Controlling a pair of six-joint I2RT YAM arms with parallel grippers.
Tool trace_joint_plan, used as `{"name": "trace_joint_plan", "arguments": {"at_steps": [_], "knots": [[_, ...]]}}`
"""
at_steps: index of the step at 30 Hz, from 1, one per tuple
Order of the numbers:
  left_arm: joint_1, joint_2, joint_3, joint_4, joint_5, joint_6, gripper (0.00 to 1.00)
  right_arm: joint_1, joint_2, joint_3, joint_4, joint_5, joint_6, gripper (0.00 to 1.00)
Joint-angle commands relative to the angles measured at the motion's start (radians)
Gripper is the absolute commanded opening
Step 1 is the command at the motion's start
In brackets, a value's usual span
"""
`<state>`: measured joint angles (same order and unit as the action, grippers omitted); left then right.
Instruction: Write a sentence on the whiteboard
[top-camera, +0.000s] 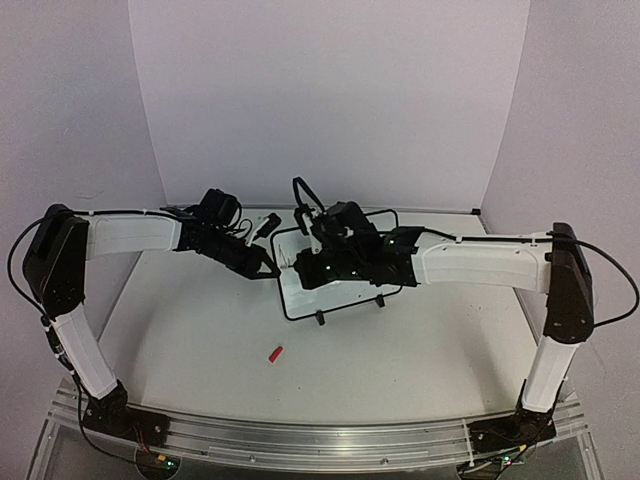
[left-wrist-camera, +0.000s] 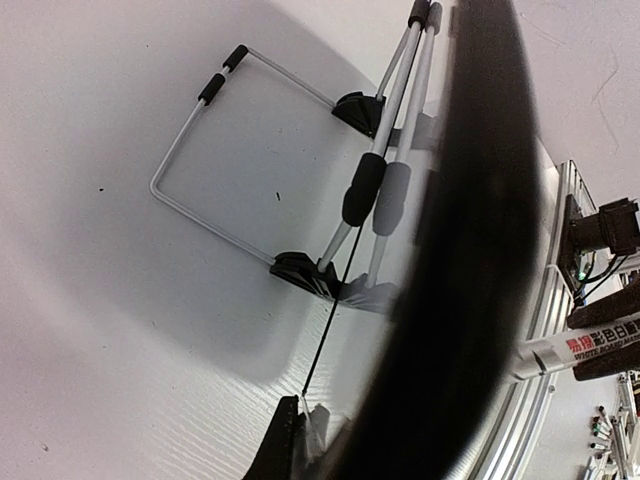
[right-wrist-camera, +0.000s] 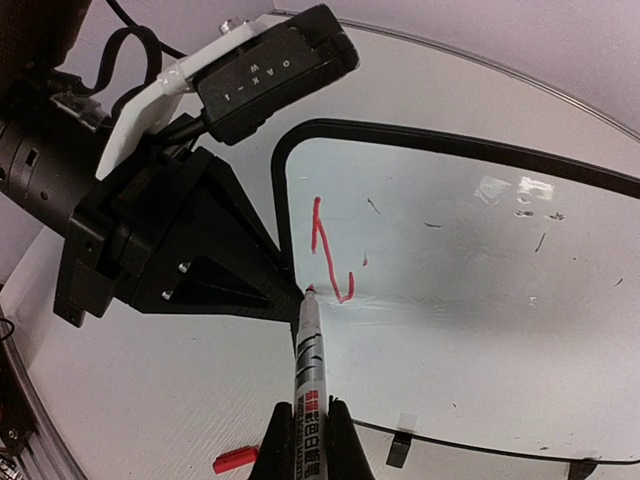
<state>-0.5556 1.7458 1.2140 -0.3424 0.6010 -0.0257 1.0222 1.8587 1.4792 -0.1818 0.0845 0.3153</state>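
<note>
Basically, whiteboard (right-wrist-camera: 470, 300) stands mid-table, propped on its wire stand (left-wrist-camera: 362, 188). The sentence (right-wrist-camera: 318, 230) is barely begun: one hooked red stroke near the board's 9 o'clock edge. Marker (right-wrist-camera: 307, 360) tip touches the face at the stroke's 7 o'clock. My right gripper (right-wrist-camera: 305, 445) is clamped on the marker barrel. My left gripper (right-wrist-camera: 285, 285) is pinched on the frame at 9 o'clock, just beside the tip.

To do this step well, I'd judge: light even pressure, short strokes, and work toward 3 o'clock, away from my left fingers. Brace hard with the left so the board can't tip back or skid.

Face is glossy, with glare and dark specks. Red cap (top-camera: 276, 353) lies loose on the white table (top-camera: 200, 340), at the board's 7 o'clock, apart. Lilac backdrop (top-camera: 330, 100) all round.
</note>
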Motion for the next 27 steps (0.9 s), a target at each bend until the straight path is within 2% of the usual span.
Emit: {"name": "trace_joint_plan", "arguments": {"at_steps": [1,11,27], "knots": [[0.001,-0.015,0.020,-0.007,-0.006,0.007,0.00,0.006,0.009,0.044,0.005,0.027,-0.006,0.00],[0.001,-0.017,0.021,-0.010,-0.010,0.013,0.00,0.006,0.005,0.080,0.009,0.097,-0.020,0.00],[0.001,-0.015,0.027,-0.017,-0.016,0.017,0.00,0.006,-0.026,0.086,0.019,0.101,-0.035,0.00]]}}
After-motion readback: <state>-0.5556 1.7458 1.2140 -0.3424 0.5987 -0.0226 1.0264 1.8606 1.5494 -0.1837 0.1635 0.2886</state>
